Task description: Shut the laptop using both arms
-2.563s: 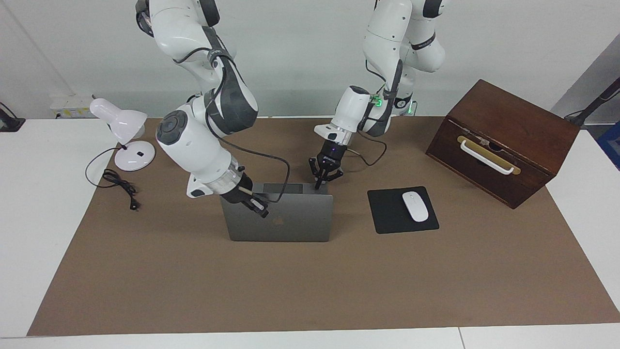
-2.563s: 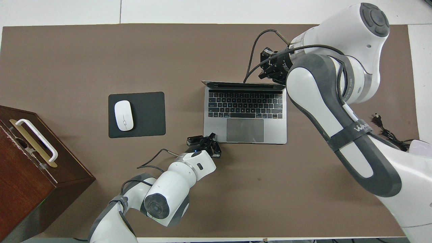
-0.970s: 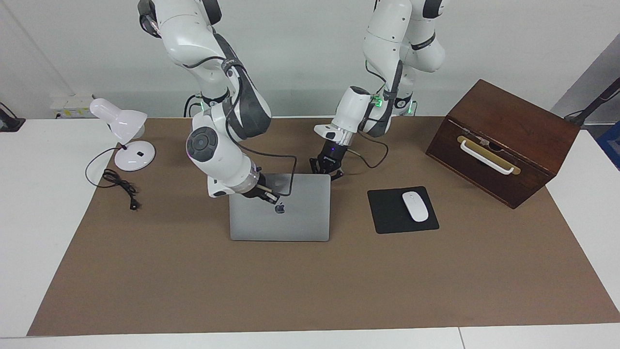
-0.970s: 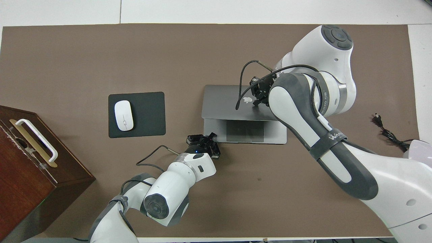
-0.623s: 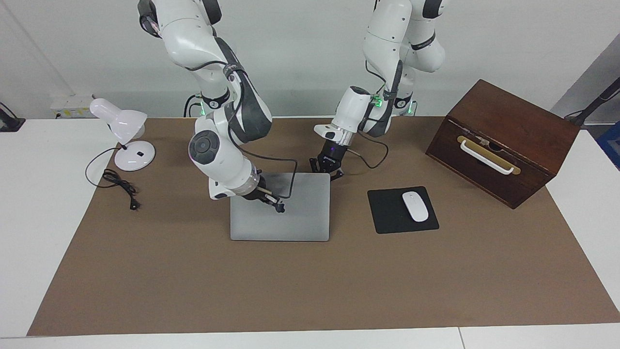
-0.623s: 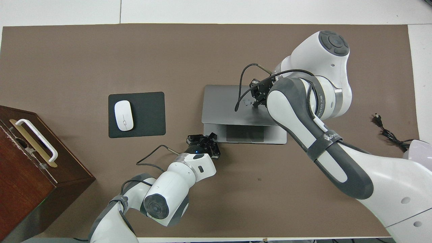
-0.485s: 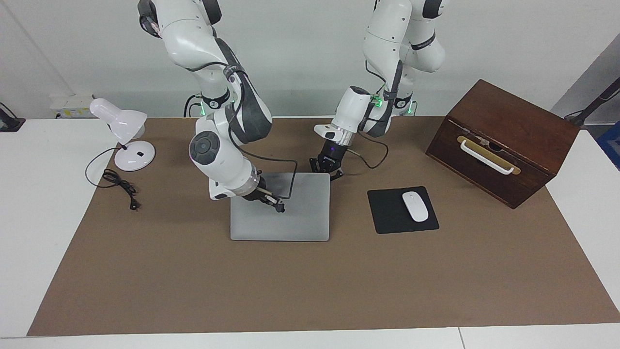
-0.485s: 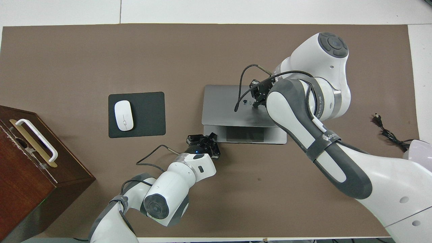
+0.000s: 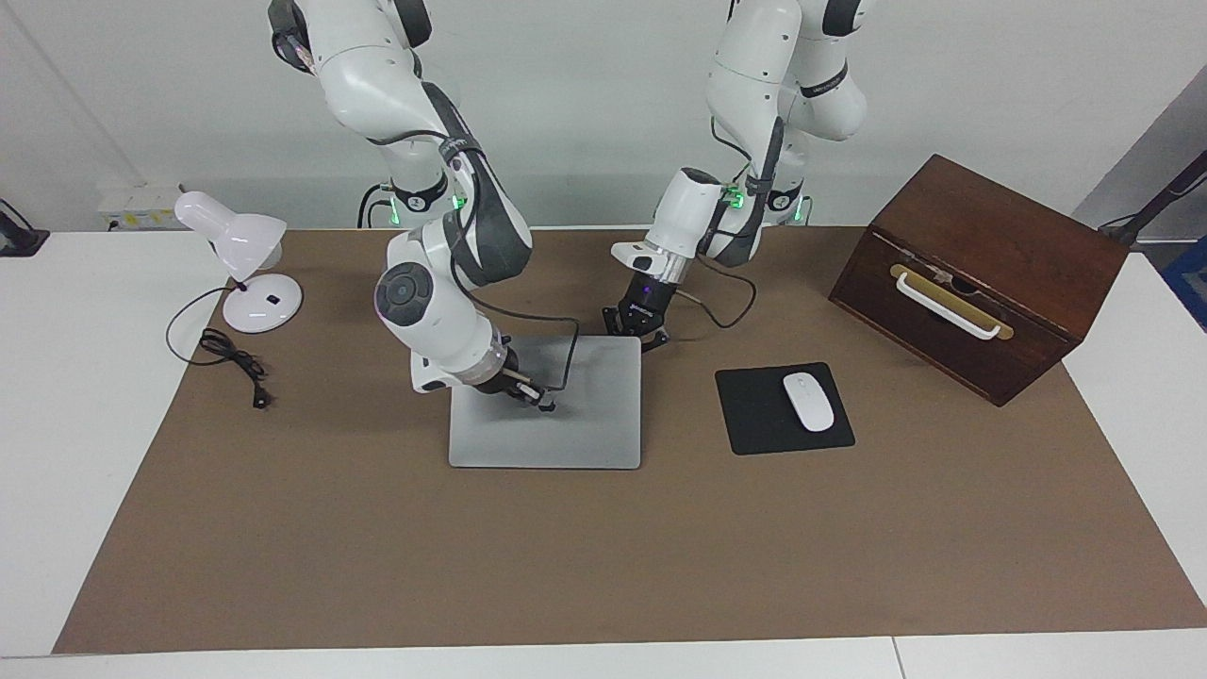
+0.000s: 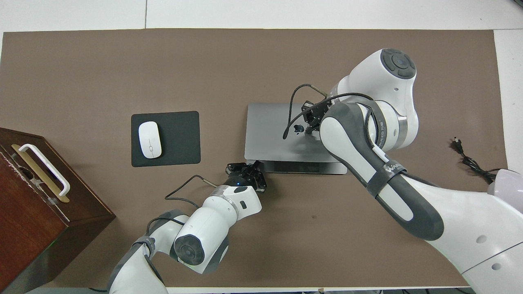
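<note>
The laptop (image 9: 545, 404) lid is dropping almost flat as the right gripper (image 9: 540, 404) is pressing it down, drawing back toward the robots.

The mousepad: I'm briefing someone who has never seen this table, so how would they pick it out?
Start at the brown mat covering the table, then find the silver-grey laptop near its middle. Beside it, toward the left arm's end, lies the mousepad: a flat black square, smaller than the laptop, with a white mouse on it.
</note>
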### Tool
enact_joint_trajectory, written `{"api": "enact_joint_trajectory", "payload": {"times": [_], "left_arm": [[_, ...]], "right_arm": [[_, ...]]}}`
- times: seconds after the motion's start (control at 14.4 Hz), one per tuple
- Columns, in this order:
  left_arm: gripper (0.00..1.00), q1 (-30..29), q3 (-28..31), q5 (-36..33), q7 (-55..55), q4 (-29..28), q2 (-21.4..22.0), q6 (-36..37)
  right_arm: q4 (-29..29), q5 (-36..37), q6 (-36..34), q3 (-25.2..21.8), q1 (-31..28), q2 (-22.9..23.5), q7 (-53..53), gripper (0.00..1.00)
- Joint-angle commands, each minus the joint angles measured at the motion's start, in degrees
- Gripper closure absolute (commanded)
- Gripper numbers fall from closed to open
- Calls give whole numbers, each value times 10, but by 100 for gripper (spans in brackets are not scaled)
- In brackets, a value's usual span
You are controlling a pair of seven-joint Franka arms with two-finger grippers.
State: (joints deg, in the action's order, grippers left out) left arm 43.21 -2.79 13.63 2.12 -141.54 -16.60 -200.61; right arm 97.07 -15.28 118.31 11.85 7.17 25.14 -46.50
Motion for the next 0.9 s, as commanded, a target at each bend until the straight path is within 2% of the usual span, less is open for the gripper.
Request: {"api": "enact_joint_trajectory", "payload": {"times": [0.0,0.83], "left_arm": [[100,2,13,10,18,-1,-48,-2],[100,2,13,10,18,-1,-48,-2]], "right_arm": [[35,15,27,6,-5,-16,14,100],[58,15,68,6,-3,-13,16,100]]}}
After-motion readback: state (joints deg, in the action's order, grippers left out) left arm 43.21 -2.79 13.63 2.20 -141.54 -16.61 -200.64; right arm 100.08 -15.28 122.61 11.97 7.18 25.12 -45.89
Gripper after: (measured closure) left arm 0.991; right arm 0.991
